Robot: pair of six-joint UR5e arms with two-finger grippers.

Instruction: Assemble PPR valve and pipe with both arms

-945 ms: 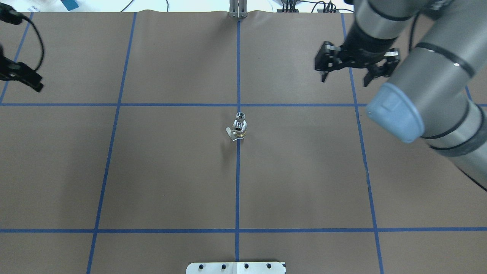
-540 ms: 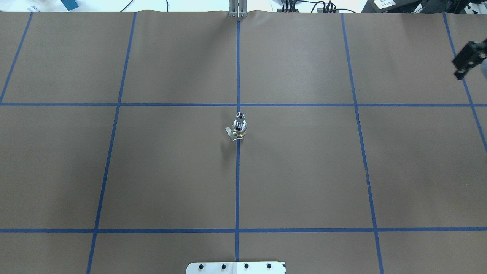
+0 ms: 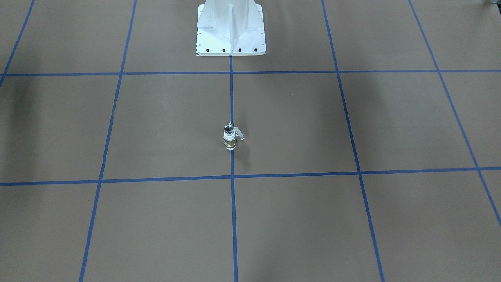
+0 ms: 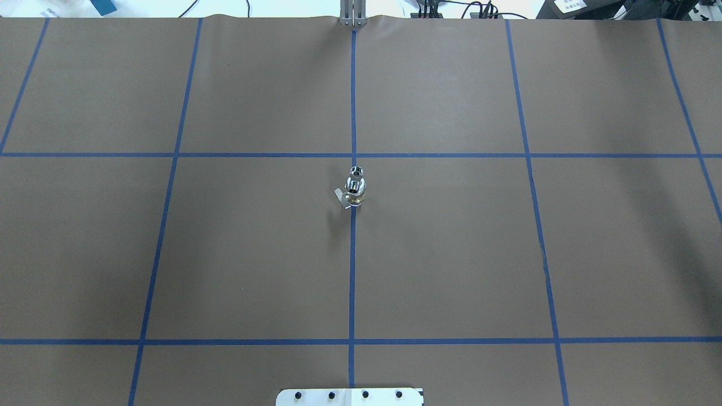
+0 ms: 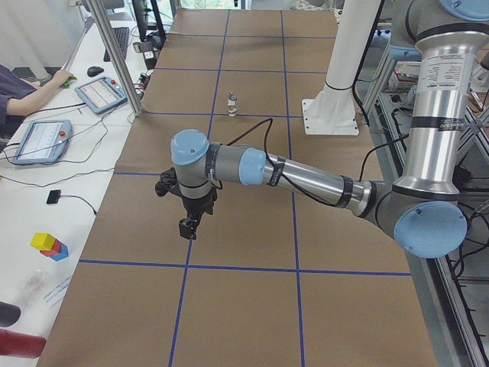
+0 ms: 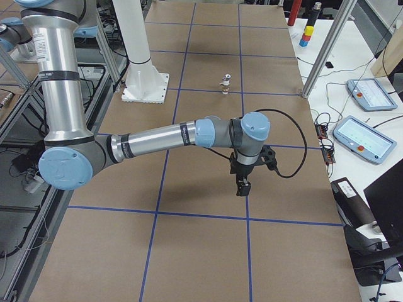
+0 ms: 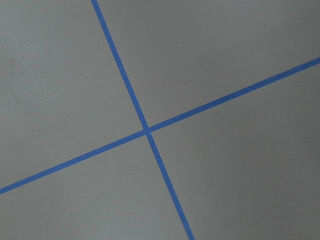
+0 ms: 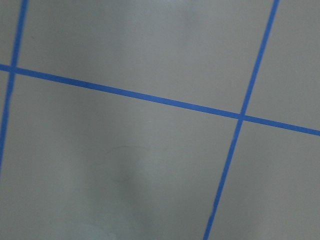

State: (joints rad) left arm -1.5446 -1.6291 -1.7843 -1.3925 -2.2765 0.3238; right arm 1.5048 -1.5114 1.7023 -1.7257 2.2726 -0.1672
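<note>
The PPR valve (image 4: 355, 192) stands upright at the table's centre on the blue middle line, with a brass middle, a white collar (image 3: 230, 135) and a silver lever to one side. The short pipe (image 4: 356, 171) with its dark bore sits on top of the valve. The valve also shows small in both side views (image 5: 232, 103) (image 6: 225, 82). My left gripper (image 5: 187, 220) hangs over the table's left end, far from the valve. My right gripper (image 6: 242, 184) hangs over the right end. Both show only in the side views, and both are open.
The white bolted pedestal (image 3: 231, 31) stands at the robot's side of the table. Tablets (image 5: 98, 93) (image 6: 370, 94) and cables lie on the operators' bench. Coloured blocks (image 5: 47, 245) sit at its corner. A person's arm (image 5: 30, 82) rests there.
Both grippers have left the overhead view: the right one swung from the back right off to the right, the left one off the left edge. The valve and pipe have not moved.
</note>
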